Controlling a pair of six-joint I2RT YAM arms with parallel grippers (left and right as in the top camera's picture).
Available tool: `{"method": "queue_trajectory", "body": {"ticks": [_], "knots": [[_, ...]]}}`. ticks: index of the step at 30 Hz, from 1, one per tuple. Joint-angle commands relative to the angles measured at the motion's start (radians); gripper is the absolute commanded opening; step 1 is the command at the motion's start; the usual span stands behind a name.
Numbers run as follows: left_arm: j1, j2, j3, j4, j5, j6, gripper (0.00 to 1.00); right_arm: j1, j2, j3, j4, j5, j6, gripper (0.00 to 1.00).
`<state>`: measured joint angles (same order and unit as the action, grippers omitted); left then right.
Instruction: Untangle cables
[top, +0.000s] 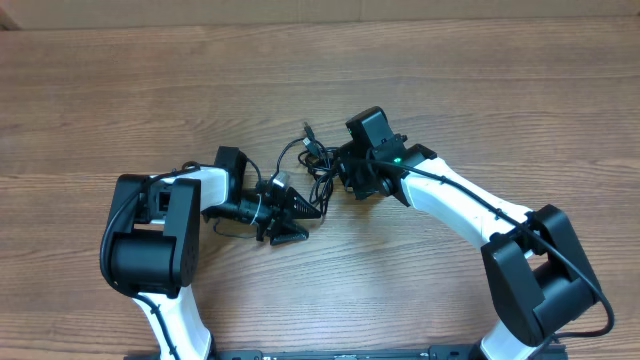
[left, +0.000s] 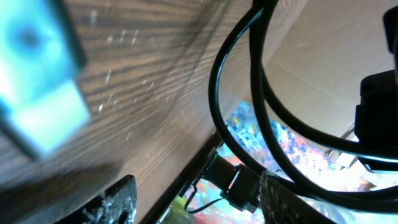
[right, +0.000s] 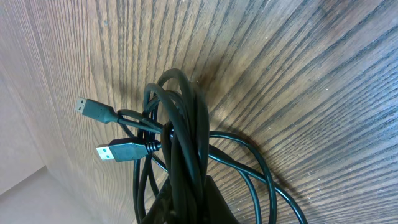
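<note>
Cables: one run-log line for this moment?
right gripper: shut on cables | left gripper: open, beside them | USB plugs: two sticking out | state: tangled

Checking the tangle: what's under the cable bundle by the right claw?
Only bare wooden table shows under the cables; whatever lies beneath the right claw is hidden.
</note>
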<state>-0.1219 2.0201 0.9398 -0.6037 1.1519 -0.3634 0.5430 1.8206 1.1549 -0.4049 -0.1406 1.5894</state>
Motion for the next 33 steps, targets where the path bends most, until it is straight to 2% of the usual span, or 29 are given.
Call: {"method": "queue_trajectory", "body": {"ticks": [1,6,10,12,15,17,24,33], "knots": [[0.0,0.018,-0.021,0.034,-0.098,-0.06,0.65,-0.004,-0.027,0.022,0.011,0.012,0.007,0.04],[0.019,0.018,-0.021,0.069,-0.267,-0.193,0.64,-0.004,-0.027,0.022,0.009,0.006,0.007,0.04],[0.066,0.018,-0.021,0.015,-0.362,-0.193,0.58,-0.004,-0.027,0.022,0.004,0.006,0.007,0.04],[0.091,0.018,-0.02,-0.026,-0.404,-0.154,0.52,-0.004,-0.027,0.022,0.003,0.006,0.007,0.04],[0.122,0.014,-0.014,-0.071,-0.395,-0.061,0.34,-0.004,-0.027,0.022,-0.001,0.013,0.002,0.04],[0.138,0.002,-0.002,-0.114,-0.396,-0.001,0.29,-0.005,-0.027,0.022,-0.001,0.022,-0.024,0.04],[0.126,-0.15,0.002,-0.163,-0.402,0.158,0.29,-0.004,-0.027,0.022,-0.005,0.015,-0.046,0.04],[0.056,-0.406,0.002,-0.125,-0.402,0.393,0.43,-0.004,-0.027,0.022,0.0,-0.01,-0.045,0.04]]}}
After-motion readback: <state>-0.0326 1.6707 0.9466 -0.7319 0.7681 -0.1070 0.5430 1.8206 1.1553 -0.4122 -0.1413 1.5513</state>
